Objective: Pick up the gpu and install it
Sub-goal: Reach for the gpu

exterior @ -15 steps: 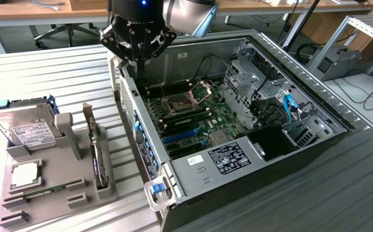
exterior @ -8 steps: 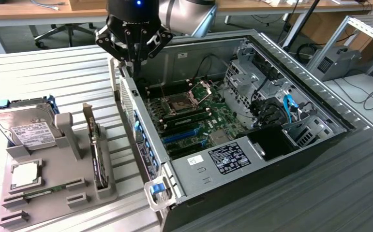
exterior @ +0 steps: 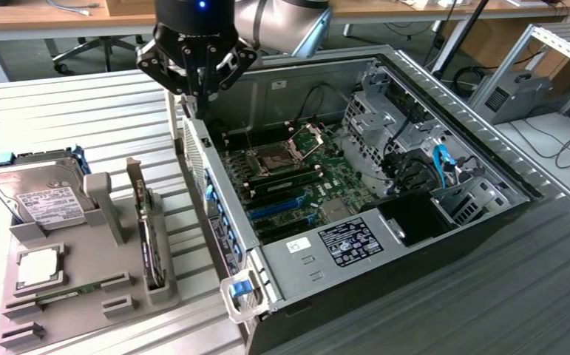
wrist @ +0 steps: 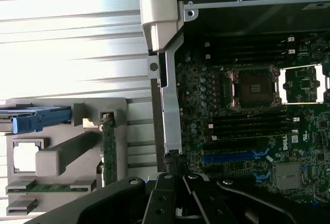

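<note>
End effector [exterior: 198,96] shut, empty, over the computer case [exterior: 195,151] wall
Gpu [exterior: 145,222] stands in a grey holder [exterior: 102,296] beside it, hard drive [exterior: 38,194] beyond

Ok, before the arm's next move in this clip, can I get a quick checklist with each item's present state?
1. gpu standing on edge in the grey holder, nothing touching it: ok.
2. gripper carrying nothing: ok.
3. Gripper open enough to take the card: not ok, it is shut.
4. Gripper lined up over the gpu: not ok, it hangs above the near wall of the case, off to the exterior view's right of the card.
5. blue expansion slots free of other cards: ok.
6. Rear bracket opening ready for the card: cannot tell.
</note>
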`<state>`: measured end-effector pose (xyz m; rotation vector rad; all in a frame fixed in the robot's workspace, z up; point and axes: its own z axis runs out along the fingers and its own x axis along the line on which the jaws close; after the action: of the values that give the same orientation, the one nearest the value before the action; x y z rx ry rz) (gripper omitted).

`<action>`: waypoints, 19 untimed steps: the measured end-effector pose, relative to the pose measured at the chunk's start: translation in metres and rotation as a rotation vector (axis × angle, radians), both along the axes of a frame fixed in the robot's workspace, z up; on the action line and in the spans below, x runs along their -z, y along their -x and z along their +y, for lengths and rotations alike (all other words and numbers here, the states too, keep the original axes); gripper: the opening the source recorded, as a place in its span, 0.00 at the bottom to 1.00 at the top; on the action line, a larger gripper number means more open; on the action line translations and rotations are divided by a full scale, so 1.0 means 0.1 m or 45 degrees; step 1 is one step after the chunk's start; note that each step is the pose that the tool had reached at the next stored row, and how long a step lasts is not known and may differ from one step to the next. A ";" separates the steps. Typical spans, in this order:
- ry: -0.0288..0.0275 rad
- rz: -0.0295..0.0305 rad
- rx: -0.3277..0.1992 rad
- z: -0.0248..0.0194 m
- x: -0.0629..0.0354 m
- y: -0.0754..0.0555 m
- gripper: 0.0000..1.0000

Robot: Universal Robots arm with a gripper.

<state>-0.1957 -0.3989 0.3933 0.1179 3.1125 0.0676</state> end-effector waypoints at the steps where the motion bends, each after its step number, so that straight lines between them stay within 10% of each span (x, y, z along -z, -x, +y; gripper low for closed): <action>1: 0.0000 -0.0001 0.000 0.000 0.000 0.00 0.11; 19: 0.0000 0.0000 0.000 0.000 0.000 0.09 0.11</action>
<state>-0.2052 -0.3989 0.3933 0.1181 3.1125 0.0676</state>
